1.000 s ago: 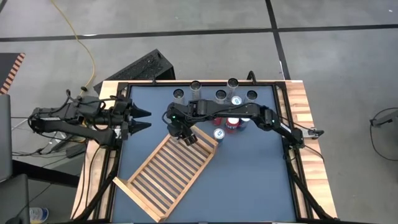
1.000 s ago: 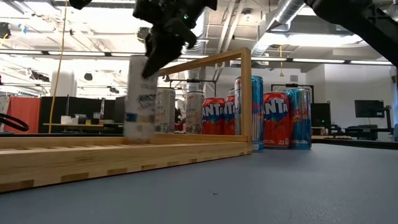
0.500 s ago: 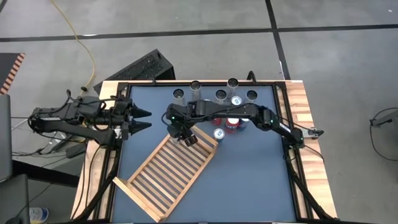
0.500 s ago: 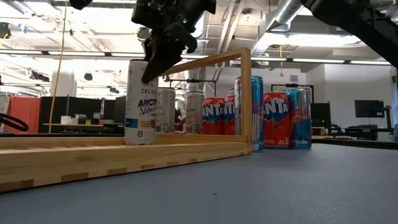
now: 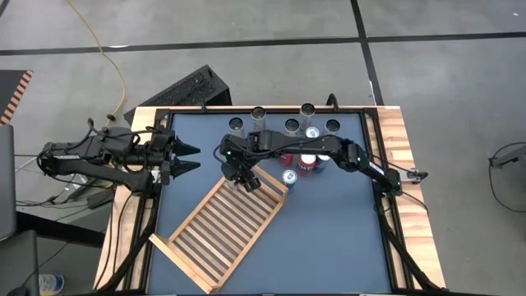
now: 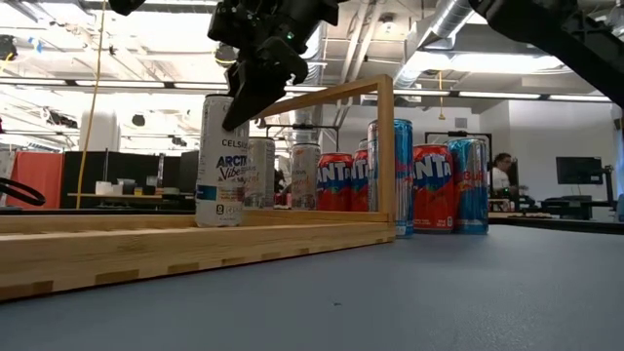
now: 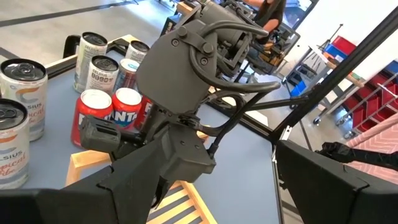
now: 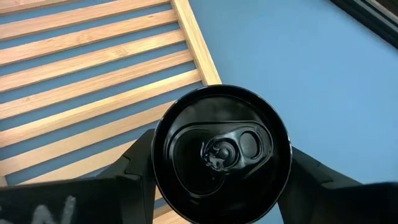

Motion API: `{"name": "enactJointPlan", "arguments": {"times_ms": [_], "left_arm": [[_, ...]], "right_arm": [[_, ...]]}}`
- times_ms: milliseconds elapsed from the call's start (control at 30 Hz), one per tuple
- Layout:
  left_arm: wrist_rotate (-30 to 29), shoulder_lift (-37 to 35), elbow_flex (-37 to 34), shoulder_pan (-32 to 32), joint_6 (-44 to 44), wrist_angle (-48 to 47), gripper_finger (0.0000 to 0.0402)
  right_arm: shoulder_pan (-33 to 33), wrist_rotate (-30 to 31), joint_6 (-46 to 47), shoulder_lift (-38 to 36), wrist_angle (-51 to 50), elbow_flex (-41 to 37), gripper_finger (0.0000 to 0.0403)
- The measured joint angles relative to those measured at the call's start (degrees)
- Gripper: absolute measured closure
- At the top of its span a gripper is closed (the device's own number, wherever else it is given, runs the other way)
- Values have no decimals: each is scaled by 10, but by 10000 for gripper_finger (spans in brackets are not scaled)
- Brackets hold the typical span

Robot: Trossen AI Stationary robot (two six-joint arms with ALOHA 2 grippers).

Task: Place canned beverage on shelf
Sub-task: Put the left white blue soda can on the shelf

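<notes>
One can stood upright on the shelf (image 5: 222,230) at its far corner, the right gripper (image 6: 255,93) around its top and starting to let go.
Shelf first, the broad slatted rack lay askew on the table (image 5: 329,222); I judged the step a clean release; the fingers should spread fully and rise straight, so the white can (image 6: 221,161) did not tip; left gripper (image 5: 187,158) waited open, well apart; the can read "CELSIUS" and "ARCTIC Vibe"; red cans (image 6: 334,194) behind showed part of "FANTA".

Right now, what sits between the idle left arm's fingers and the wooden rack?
Nothing: in the high view, only bare blue table separates the left fingers from the shelf.
</notes>
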Motion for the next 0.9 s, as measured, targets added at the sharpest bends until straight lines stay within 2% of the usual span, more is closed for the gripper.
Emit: {"name": "enactJointPlan", "arguments": {"times_ms": [433,900], "left_arm": [[0,0,0,0,1,0,99],[2,0,0,0,2,0,99]], "right_arm": [[0,0,0,1,11,-1,133],[0,5,11,-1,11,2,126]]}}
